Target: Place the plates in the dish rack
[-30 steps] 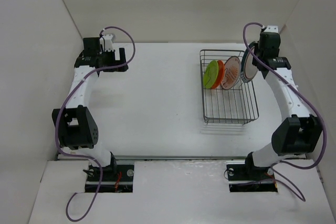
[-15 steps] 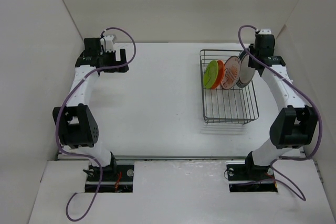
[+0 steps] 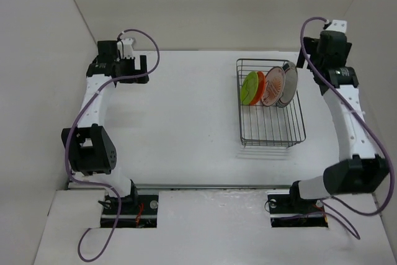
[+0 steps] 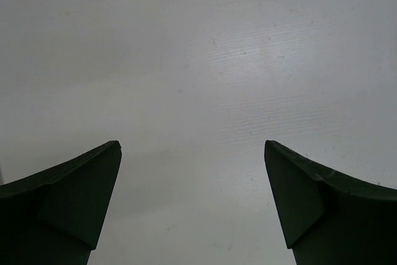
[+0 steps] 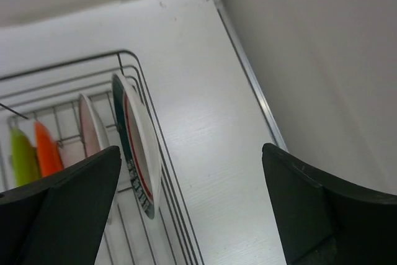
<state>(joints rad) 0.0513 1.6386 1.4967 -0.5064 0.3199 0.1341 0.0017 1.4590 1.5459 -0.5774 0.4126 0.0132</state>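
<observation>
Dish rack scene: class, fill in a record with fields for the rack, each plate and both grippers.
dish rack: right side of table, holding four plates on edge
lime green plate: leftmost in rack
orange plate: second from left
sunburst plate: third
ringed plate: rightmost, at rack's right side
left gripper: open, empty
right gripper: open, empty
</observation>
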